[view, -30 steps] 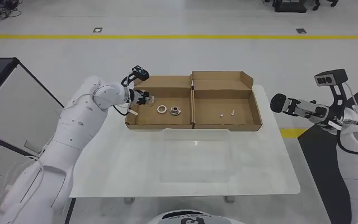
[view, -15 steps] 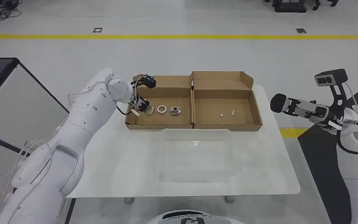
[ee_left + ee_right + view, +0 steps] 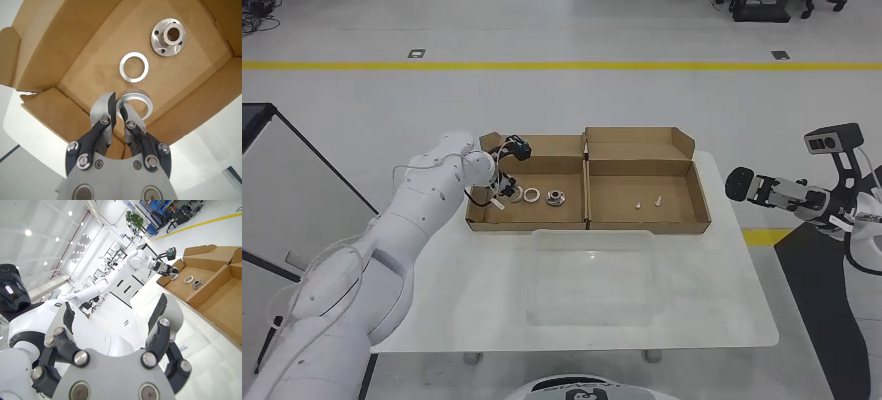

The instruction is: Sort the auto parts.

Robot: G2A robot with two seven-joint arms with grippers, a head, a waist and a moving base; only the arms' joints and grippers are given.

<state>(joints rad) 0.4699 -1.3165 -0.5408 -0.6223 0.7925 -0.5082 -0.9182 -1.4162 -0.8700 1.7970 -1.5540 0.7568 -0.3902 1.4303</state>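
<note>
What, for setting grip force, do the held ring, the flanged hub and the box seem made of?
Held ring: apparently bare metal, aluminium or steel; satin grey face, bright edge glints. Flanged hub: metal too, shinier, with swirled machining marks. Box: brown cardboard, matte, with a ragged torn flap edge.

There are two open cardboard boxes (image 3: pixel 532 150) (image 3: pixel 637 185), two plain metal rings (image 3: pixel 122 67) (image 3: pixel 132 95) of like size, one flanged metal hub (image 3: pixel 157 40) with bolt holes, two small white parts (image 3: pixel 639 204) (image 3: pixel 656 201), one clear plastic tray (image 3: pixel 542 240) and one white table (image 3: pixel 722 300).
</note>
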